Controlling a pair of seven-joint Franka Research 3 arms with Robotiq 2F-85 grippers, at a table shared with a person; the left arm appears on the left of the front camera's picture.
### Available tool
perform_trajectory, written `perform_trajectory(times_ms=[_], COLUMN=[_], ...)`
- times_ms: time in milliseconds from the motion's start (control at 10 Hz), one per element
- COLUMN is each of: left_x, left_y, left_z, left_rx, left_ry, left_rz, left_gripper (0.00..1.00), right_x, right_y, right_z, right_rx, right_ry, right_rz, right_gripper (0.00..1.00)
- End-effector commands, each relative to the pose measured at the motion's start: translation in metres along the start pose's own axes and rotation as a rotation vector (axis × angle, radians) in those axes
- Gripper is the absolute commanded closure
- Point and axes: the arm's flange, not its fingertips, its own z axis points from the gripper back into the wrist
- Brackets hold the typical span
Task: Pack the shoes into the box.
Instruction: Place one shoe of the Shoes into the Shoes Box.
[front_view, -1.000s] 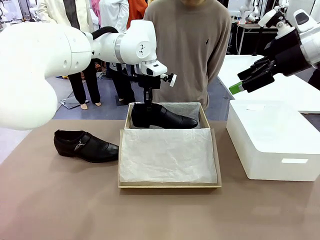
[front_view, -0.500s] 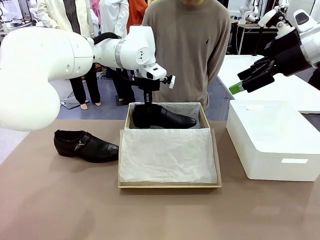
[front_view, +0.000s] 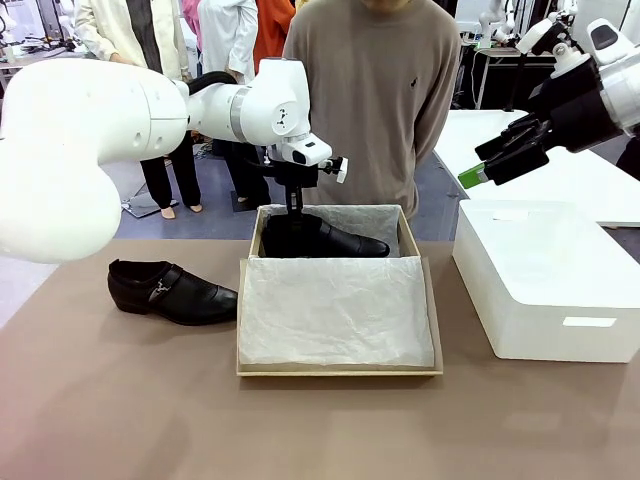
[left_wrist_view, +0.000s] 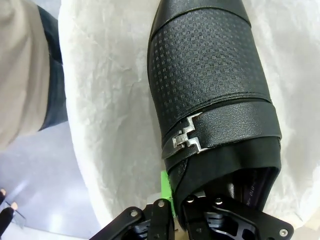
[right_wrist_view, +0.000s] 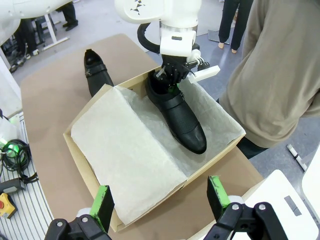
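My left gripper (front_view: 296, 207) is clamped on the heel rim of one shoe (front_view: 330, 238), one finger seemingly inside the opening and one outside, in the upper middle of the front view. That shoe sits low in the back half of the box (front_view: 338, 372), toe toward picture right, on or just above the white paper (front_view: 335, 310); I cannot tell which. I judge this to be the first shoe's set-down. Next I must let go and lift straight out, then fetch the second shoe (front_view: 170, 290) from the table (front_view: 120, 400) at middle left. My right gripper (front_view: 478, 172) hangs open and empty at upper right.
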Motion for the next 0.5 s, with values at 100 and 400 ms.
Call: perform_trajectory(times_ms=[100, 400], left_x=[-0.005, -0.013], left_y=[-0.005, -0.014], left_z=[0.011, 0.05], left_rx=[-0.013, -0.02], left_ry=[0.024, 0.023], left_rz=[0.027, 0.064], left_gripper=[0.42, 0.0], right_x=[0.0, 0.0], right_y=[-0.003, -0.003], right_z=[-0.002, -0.002], right_rx=[0.013, 0.013], right_ry=[-0.021, -0.021], right_rz=[0.017, 0.017], right_gripper=[0.0, 0.0])
